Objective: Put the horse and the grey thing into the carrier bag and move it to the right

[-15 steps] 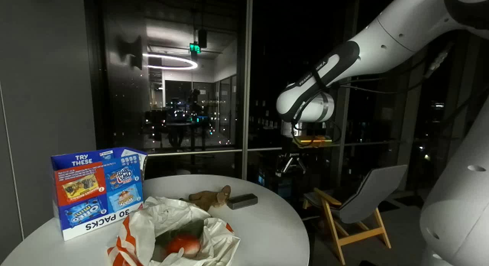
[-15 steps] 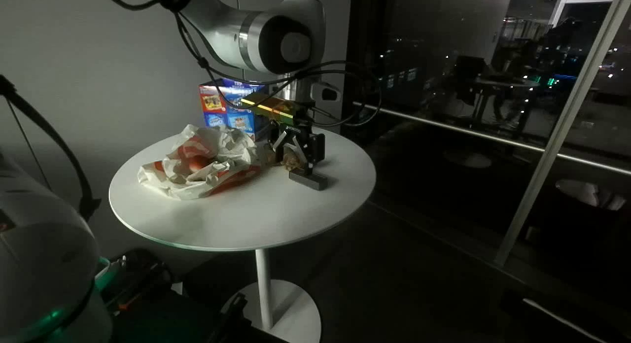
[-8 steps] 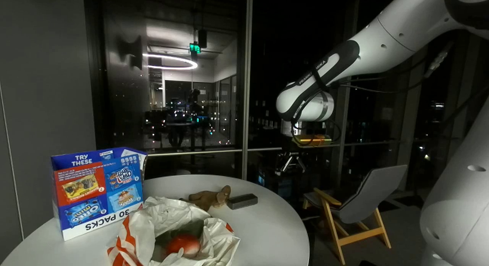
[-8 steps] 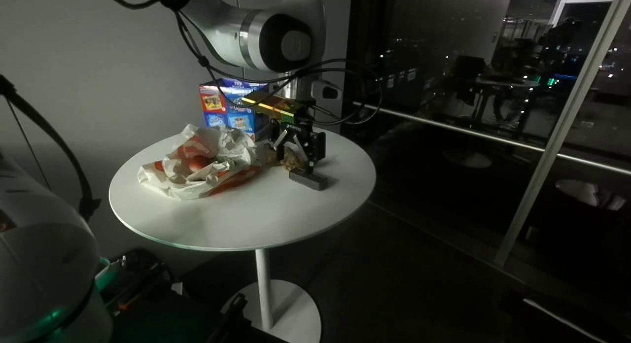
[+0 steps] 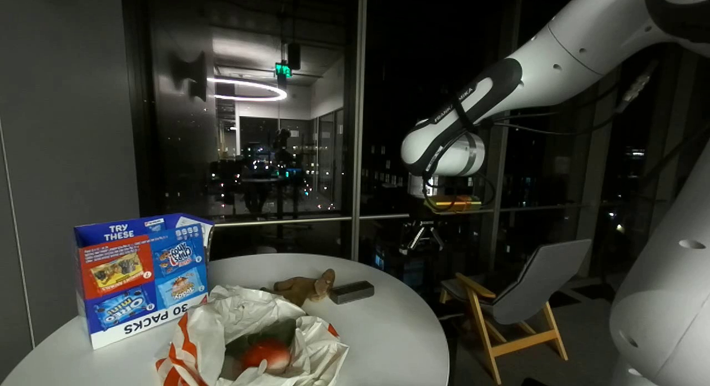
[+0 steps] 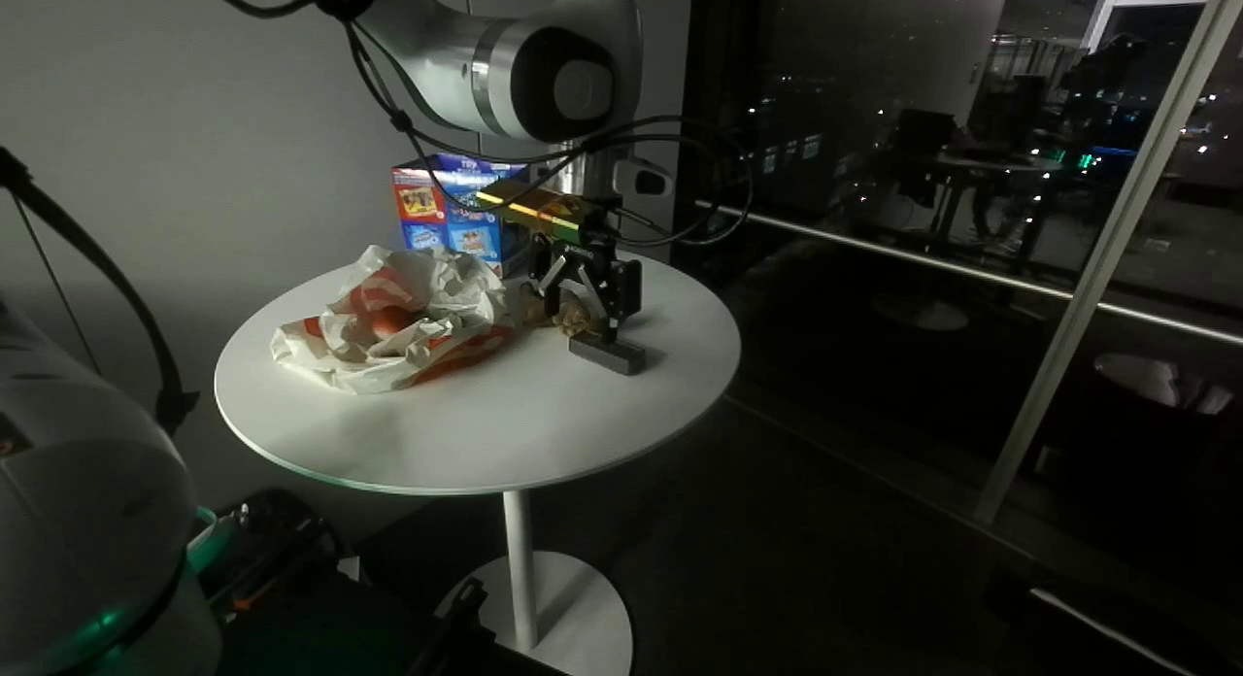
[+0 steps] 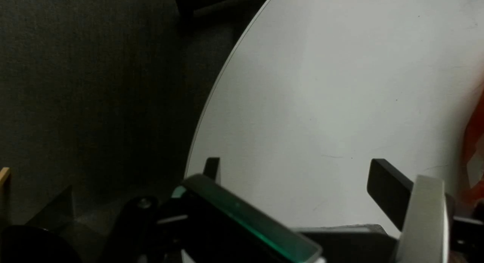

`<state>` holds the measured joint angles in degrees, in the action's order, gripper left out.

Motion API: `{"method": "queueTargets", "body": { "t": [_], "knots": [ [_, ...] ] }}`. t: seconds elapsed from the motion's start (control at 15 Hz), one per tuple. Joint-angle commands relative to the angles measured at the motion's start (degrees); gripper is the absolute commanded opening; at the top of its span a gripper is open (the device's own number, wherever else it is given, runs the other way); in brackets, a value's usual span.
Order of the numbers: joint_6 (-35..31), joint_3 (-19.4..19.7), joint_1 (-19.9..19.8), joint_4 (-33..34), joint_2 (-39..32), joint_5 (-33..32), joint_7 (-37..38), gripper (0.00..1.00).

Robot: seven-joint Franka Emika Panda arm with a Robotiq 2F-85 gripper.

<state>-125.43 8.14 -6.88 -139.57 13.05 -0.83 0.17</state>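
A black Robotiq gripper [image 7: 297, 176] is hanging over the right side of a round white table [image 6: 466, 433], its two fingers standing wide apart and holding nothing. Below and near it, a dark grey rectangular block [image 5: 353, 291] is lying on the tabletop; in the wrist view only an edge of it is showing, partly covered by the gripper. Just left of the block in an exterior view, a brown plush toy [image 5: 302, 289], presumably the horse, is lying toward the far side; whether the two are touching is hard to tell. Nearer and farther left, a crumpled white-and-orange carrier bag [image 5: 252, 308] is gaping open, with a round red object [image 5: 266, 355] resting inside. Left of the bag there, a blue cookie multipack box [image 5: 144, 280] is standing.

Neither the toy nor the block is sitting in the bag, so all the loading appears to be waiting; the block, lying nearer the gripper, is looking like the first pick. Shifting the bag to the right is apparently remaining too.
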Motion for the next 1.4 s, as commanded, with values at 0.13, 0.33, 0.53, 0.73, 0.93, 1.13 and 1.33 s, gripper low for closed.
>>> {"method": "queueTargets", "body": {
  "t": [0.13, 0.33, 0.53, 0.73, 0.93, 1.13, 1.33],
  "knots": [
    [0.09, -0.28, -0.3, 0.07, -0.02, 0.08, -0.08, 1.0],
    [0.19, -0.47, -0.13, 0.61, -0.94, 0.03, 0.09, 1.0],
    [0.48, -1.01, 1.94, 0.79, -2.32, 2.57, -4.59, 1.0],
    [0.61, -2.81, 4.83, 0.42, -2.06, 3.94, -10.57, 1.0],
    [-1.15, -5.7, 7.49, 0.02, -1.81, 1.86, -13.48, 1.0],
    [-2.25, -8.22, 9.53, 2.23, -4.59, -1.1, -15.91, 1.0],
    [-2.59, -10.13, 11.27, 5.81, -8.86, -3.95, -19.76, 1.0]
  ]
}}
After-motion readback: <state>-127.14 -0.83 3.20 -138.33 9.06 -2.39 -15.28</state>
